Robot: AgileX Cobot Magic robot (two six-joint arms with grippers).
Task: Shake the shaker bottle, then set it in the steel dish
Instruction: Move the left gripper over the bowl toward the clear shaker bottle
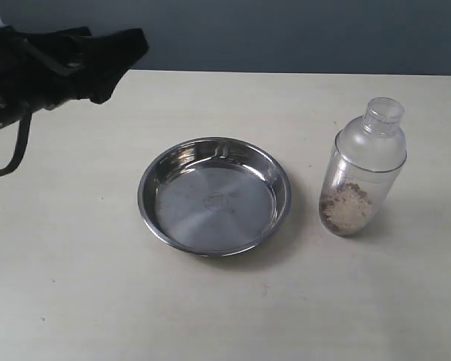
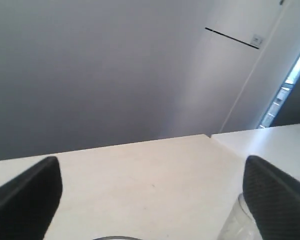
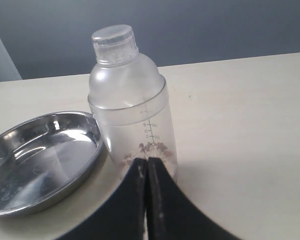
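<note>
The shaker bottle [image 1: 361, 169] stands upright on the table right of the steel dish [image 1: 214, 195], with beige grains at its bottom. In the right wrist view the shaker bottle [image 3: 131, 105] rises just beyond my right gripper [image 3: 147, 162], whose two black fingers are pressed together, holding nothing; the steel dish [image 3: 40, 157] lies beside the bottle. My left gripper [image 1: 113, 56] hovers at the far left, high above the table. In the left wrist view its fingers [image 2: 25, 197] stand wide apart and a sliver of the bottle [image 2: 237, 222] shows near one of them.
The cream table [image 1: 75, 286] stretches around the dish and bottle. A dark wall [image 1: 286, 34] runs behind its far edge. A black strap [image 1: 15, 150] hangs from the left arm.
</note>
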